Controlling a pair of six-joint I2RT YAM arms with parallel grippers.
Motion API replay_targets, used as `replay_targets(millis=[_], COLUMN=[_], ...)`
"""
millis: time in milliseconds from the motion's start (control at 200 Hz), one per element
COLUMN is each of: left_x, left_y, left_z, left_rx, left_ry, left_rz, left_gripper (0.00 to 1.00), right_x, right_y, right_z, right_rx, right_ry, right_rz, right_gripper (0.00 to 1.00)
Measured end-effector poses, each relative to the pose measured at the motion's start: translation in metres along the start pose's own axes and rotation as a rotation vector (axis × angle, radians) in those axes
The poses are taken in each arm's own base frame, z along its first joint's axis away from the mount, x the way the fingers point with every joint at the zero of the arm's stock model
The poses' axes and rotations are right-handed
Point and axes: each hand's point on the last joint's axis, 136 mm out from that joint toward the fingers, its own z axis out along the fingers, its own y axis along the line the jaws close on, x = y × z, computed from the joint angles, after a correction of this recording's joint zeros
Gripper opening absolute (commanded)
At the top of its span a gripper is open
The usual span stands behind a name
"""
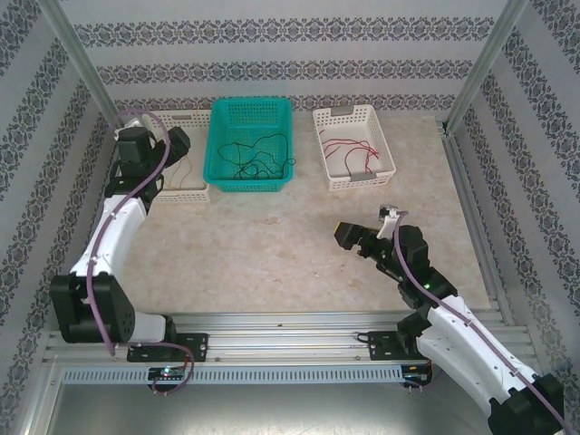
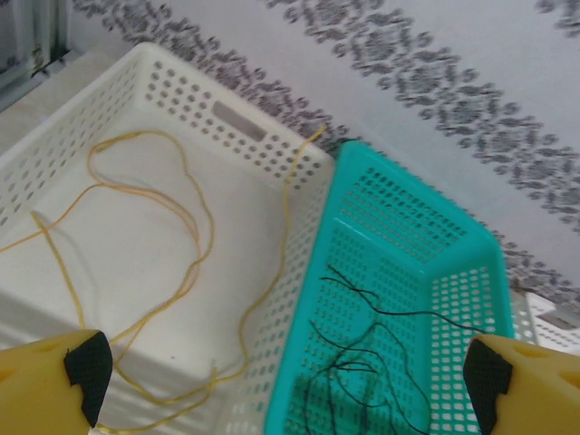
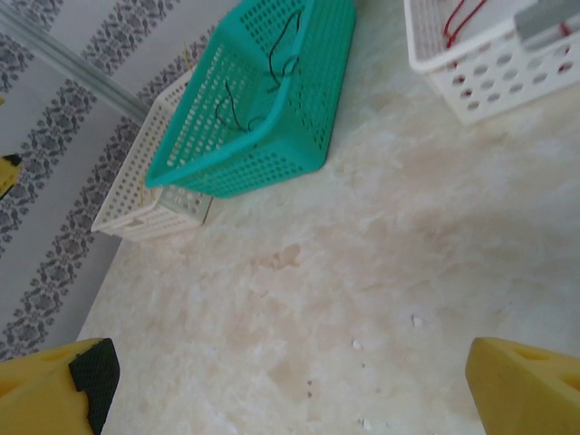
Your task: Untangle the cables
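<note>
Black cables [image 2: 349, 367] in teal basket [image 2: 408, 227], lower ends off-frame

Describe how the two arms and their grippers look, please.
The left arm and right arm have white links and black joints, and a purple-grey cable runs along each. The left gripper has yellow wedge-shaped fingers with black pads. The right gripper looks the same.

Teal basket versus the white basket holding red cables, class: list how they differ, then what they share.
The teal basket is green-blue and looks wider; the white basket is pale and narrower. The teal basket holds black cables, the white basket red cables. Both are perforated, rectangular, open-topped and stand on the table's far side.
</note>
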Motion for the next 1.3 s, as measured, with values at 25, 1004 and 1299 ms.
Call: replay_targets(millis=[25,1004,1299], left_x=[-0.001,0.147,0.158], left_y=[-0.006,0.022,0.039], left_z=[-0.005,-0.068,-0.055], left_rx=[0.005,0.000,-0.071], left_ry=[-0.013,0.109,0.104], left_rz=[0.009,0.272,0.354], left_gripper=[1.00,1.00,1.00], right_x=[-0.004,-0.087,-0.073], right_y=[0.000,-0.200,-0.223], right_z=[0.000,0.003,0.037], right_rx=[0.007,0.836,0.742], right_ry=[-0.006,-0.232,-0.225], right_rz=[-0.002,-0.400,-0.458], right_gripper=[0.98,0.98,0.98])
